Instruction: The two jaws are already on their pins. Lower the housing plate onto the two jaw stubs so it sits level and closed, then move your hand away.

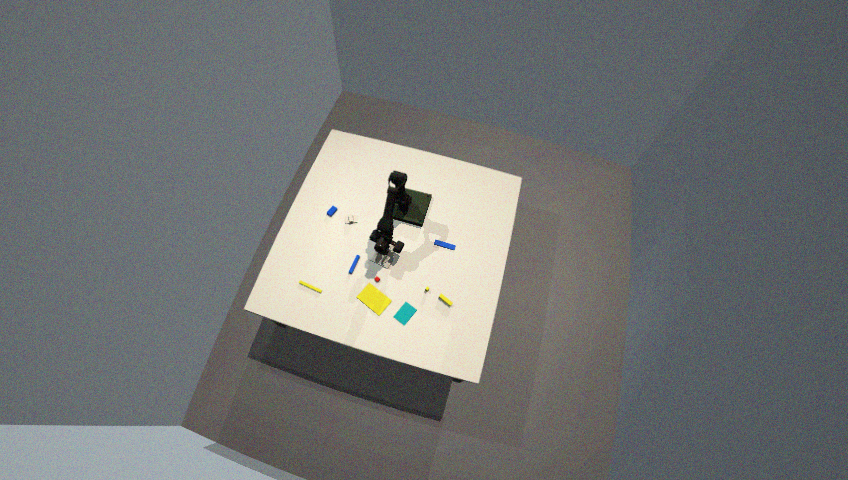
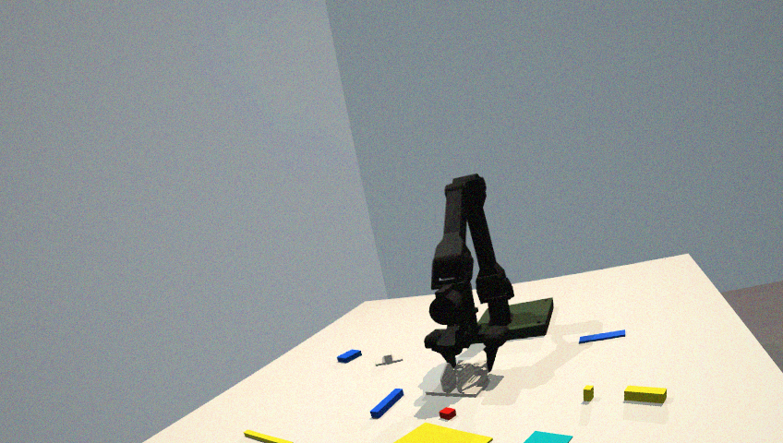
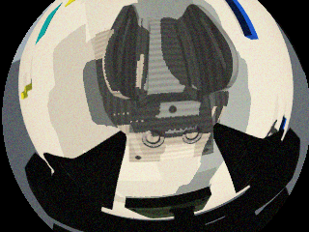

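The grey base point(image 2: 437, 391) point(image 3: 169, 155) lies on the table under my hand. In the wrist view its two dark curved jaws, left point(image 3: 126, 60) and right point(image 3: 205, 60), stand side by side with a gap between them. A grey crosspiece with a dark hole, apparently the housing plate point(image 3: 189, 107), lies across their near ends, above two ringed round features. Deep shadow hides its edges, so I cannot tell whether it is level or fully down. My gripper point(image 2: 472, 368) point(image 3: 170, 130) is open, its black fingers apart on either side of the assembly, with nothing gripped.
A dark green box point(image 1: 420, 208) point(image 2: 527, 317) stands behind. Blue bars point(image 1: 354, 264) point(image 1: 444, 244), a blue block point(image 1: 332, 211) and a small grey part point(image 1: 351, 220) lie around. A red cube point(image 2: 447, 413), yellow plate point(image 1: 373, 298), teal plate point(image 1: 405, 313) and yellow pieces point(image 1: 445, 300) point(image 1: 310, 286) lie in front.
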### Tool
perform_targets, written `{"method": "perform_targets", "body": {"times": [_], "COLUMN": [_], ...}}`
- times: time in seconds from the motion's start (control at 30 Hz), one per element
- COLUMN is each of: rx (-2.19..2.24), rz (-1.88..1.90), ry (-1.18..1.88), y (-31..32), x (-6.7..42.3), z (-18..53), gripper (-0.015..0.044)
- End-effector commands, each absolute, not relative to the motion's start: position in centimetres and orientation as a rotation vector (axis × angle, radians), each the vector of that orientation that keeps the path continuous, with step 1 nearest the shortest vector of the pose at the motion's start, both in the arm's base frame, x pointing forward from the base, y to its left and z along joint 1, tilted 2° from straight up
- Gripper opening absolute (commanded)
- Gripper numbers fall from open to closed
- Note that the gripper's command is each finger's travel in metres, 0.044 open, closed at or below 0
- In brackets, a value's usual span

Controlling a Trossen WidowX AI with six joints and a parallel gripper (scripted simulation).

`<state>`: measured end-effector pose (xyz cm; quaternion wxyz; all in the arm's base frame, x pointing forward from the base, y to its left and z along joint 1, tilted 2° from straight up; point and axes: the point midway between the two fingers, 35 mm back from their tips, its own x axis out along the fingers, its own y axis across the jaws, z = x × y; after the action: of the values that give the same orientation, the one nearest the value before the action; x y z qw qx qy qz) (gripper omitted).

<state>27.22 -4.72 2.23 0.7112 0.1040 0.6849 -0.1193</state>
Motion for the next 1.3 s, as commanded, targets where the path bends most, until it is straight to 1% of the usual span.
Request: {"method": "perform_targets", "body": {"times": [0.0, 0.27, 0.37, 0.53, 0.7, 0.77, 1.0, 1.27], "rx": [0.231, 0.230, 0.229, 0.225, 0.226, 0.226, 0.225, 0.225], "rz": [-0.265, -0.265, -0.265, -0.265, -0.260, -0.262, -0.266, -0.265], "ry": [1.519, 1.519, 1.519, 1.521, 1.510, 1.512, 1.525, 1.527], "y": [-4.7, -4.7, -4.7, -4.5, -4.5, -4.3, -3.2, -3.1], "x": [27.2, 27.2, 27.3, 26.9, 27.1, 26.2, 20.4, 19.8], "z": [2.2, 2.4, 4.2, 9.6, 9.0, 9.9, 14.2, 14.5], "gripper": [0.0440, 0.0440, 0.0440, 0.0440, 0.0440, 0.0440, 0.0440, 0.0440]}}
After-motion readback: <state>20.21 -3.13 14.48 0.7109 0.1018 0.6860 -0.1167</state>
